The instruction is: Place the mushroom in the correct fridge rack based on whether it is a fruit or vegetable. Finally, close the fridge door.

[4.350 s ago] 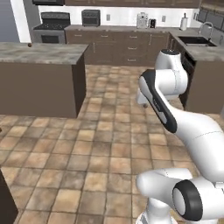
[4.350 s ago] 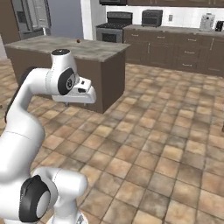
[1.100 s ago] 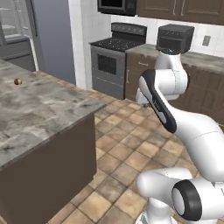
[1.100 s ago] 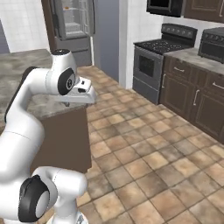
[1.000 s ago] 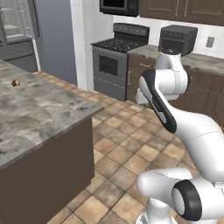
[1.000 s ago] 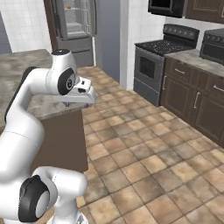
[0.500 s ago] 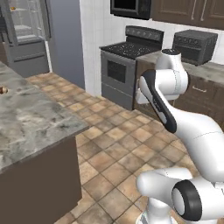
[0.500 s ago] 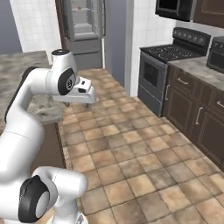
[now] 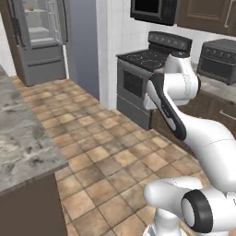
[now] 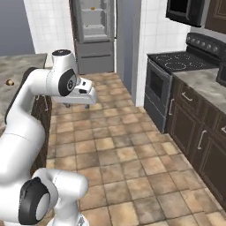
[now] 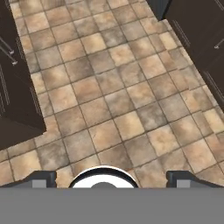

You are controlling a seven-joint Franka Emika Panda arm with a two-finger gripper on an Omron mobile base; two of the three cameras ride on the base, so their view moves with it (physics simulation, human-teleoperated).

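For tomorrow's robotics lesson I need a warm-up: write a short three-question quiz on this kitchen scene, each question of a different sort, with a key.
1. True or false: the mushroom lies on the stone counter, apart from the gripper.
2. Multiple choice: the fridge at the far end of the room is
A. open, its inner shelves showing
B. shut
C. hidden behind the arm
3. Fill in: in the hand view, the gripper looks down at the tiled ____.

Key
1. True. The gripper is open and holds nothing.
2. A. A small orange thing sits on a high shelf inside.
3. Floor, between dark cabinets.
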